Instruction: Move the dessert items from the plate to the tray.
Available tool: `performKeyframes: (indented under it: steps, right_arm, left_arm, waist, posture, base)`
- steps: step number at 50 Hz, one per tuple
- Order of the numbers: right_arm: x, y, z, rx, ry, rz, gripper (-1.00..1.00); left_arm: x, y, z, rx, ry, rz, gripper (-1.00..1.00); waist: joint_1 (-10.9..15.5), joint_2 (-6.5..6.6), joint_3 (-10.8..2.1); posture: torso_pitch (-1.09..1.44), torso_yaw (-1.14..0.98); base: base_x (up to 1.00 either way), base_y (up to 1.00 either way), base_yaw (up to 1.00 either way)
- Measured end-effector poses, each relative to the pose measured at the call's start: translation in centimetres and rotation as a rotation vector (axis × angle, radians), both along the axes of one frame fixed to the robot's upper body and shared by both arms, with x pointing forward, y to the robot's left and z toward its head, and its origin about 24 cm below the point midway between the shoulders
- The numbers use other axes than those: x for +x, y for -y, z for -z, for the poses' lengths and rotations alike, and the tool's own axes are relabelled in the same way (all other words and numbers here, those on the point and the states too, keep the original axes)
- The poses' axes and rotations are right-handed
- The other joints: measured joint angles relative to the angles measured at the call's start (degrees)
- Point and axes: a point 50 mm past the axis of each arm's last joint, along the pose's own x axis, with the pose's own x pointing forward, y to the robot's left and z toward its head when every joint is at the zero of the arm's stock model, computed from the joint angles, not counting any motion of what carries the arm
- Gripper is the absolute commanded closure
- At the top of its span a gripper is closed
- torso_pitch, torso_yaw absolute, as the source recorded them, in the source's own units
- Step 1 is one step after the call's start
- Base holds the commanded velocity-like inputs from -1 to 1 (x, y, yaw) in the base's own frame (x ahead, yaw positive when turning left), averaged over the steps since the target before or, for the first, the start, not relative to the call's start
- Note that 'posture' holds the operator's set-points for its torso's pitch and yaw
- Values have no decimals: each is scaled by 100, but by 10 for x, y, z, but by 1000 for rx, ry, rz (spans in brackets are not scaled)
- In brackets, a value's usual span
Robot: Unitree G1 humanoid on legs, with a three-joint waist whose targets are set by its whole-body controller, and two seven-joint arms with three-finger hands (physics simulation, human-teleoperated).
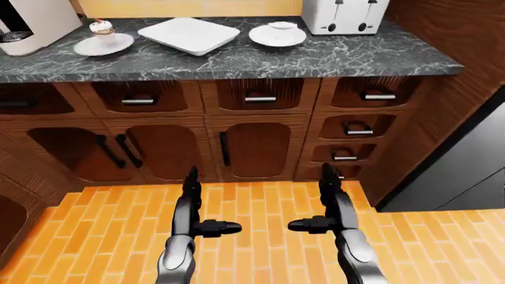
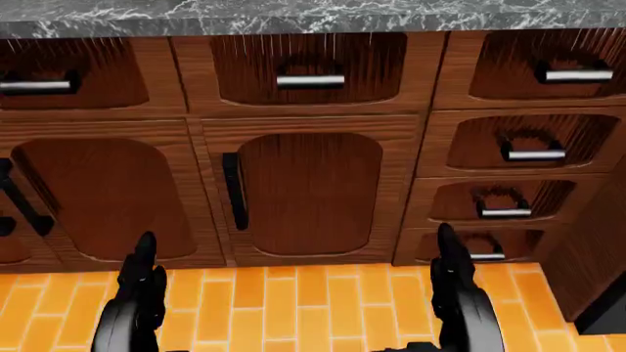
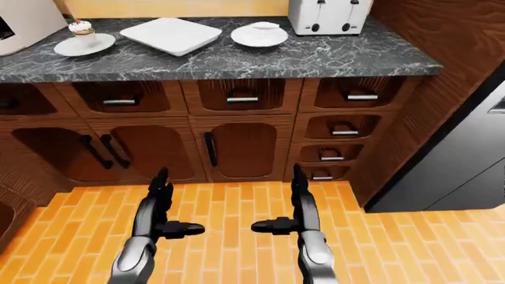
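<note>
In the left-eye view a cupcake [image 1: 102, 26] with white frosting stands on a round white plate [image 1: 111, 46] at the counter's top left. A square white tray [image 1: 189, 34] lies to its right. A second round plate [image 1: 277, 38] holds a small white item [image 1: 282, 25]. My left hand [image 1: 206, 204] and right hand [image 1: 312, 201] are held low over the orange floor, far below the counter. Both are open and empty, thumbs pointing inward.
A white toaster [image 1: 345, 15] stands at the counter's top right, and a white coffee machine [image 1: 31, 23] at the top left. Dark wood cabinets and drawers [image 1: 253, 142] run under the marble counter [image 1: 315, 59]. A black appliance [image 1: 466, 171] stands at the right.
</note>
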Motion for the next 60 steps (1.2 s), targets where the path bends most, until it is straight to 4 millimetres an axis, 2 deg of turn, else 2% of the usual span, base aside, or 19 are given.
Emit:
performKeyframes:
  steps: [1,3,5,7,12,18,23,24,27,32,35,39,43,45,48,54,56,58,60]
  right_arm:
    - [3,0,-7,-14,16,-8,-100]
    - [15,5,-37,-62,112,-5,-100]
    - [21,8,-56,-85,168,10,-100]
    - [25,10,-66,-103,179,19,-100]
    - [45,14,-108,-169,203,20,-100]
    - [96,29,-174,-227,303,8,-100]
    - [125,26,-206,-263,355,-32,-100]
    - [131,23,-209,-265,359,-45,-100]
    - [139,23,-216,-254,382,-54,-100]
    - [136,26,-239,-260,469,-43,-100]
    - [133,19,-240,-257,487,-68,-100]
    - [130,12,-243,-263,486,-100,-100]
    - [126,14,-256,-268,515,-88,-100]
    - [124,19,-255,-266,516,-72,-100]
    - [127,22,-252,-264,485,-62,-100]
    - [129,15,-261,-267,527,-81,-100]
    - [131,15,-262,-267,529,-83,-100]
    - [131,15,-264,-270,534,-83,-100]
    - [130,11,-261,-265,530,-93,-100]
  left_arm:
    - [1,-3,-7,-3,20,-7,-100]
    - [12,-11,-37,3,121,-25,-100]
    - [18,-19,-57,11,186,-48,-100]
    - [22,-22,-72,17,210,-59,-100]
    - [51,-22,-121,69,266,-48,-100]
    - [107,-25,-175,109,305,-46,-100]
    - [140,-20,-208,112,336,-31,-100]
    - [144,-20,-210,110,336,-31,-100]
    - [149,-22,-215,101,337,-35,-100]
    - [137,-31,-241,92,443,-64,-100]
    - [130,-40,-245,87,464,-96,-100]
    - [123,-47,-238,84,450,-134,-100]
    - [115,-44,-243,82,468,-123,-100]
    - [112,-39,-244,78,470,-105,-100]
    - [111,-39,-250,69,476,-99,-100]
    - [106,-44,-264,57,545,-128,-100]
    - [107,-42,-265,57,553,-124,-100]
    - [108,-41,-264,57,550,-119,-100]
    - [108,-45,-259,59,536,-129,-100]
  waist:
    - [-17,-24,-31]
    - [51,-19,-270]
    - [68,-60,-179]
    - [73,-51,-284]
    - [75,-8,-334]
    - [59,4,-385]
    - [21,-21,-387]
    - [18,-7,-397]
    - [4,56,-290]
    - [-52,238,-239]
    - [3,136,-246]
    - [74,85,-223]
    - [107,-245,-151]
    - [33,-186,-97]
    - [-31,-244,-151]
    - [-63,85,-200]
    - [-96,251,-227]
    - [-95,482,-283]
    - [-1,436,-205]
  posture:
    - [0,0]
    - [0,0]
    - [0,0]
    - [0,0]
    - [0,0]
    - [0,0]
    - [0,0]
    - [0,0]
    - [0,0]
    - [0,0]
    - [0,0]
    - [0,0]
    - [0,0]
    - [0,0]
    - [0,0]
    - [0,0]
    - [0,0]
    - [0,0]
    - [0,0]
  base:
    - [0,0,0]
    - [0,0,0]
    - [0,0,0]
    - [0,0,0]
    - [0,0,0]
    - [0,0,0]
    - [1,0,0]
    - [23,8,0]
    - [26,11,0]
    - [28,12,0]
    - [33,14,0]
    - [32,14,0]
    - [33,13,0]
    - [33,14,0]
    - [33,14,0]
    - [35,28,0]
    - [36,44,0]
    - [37,46,0]
    - [38,47,0]
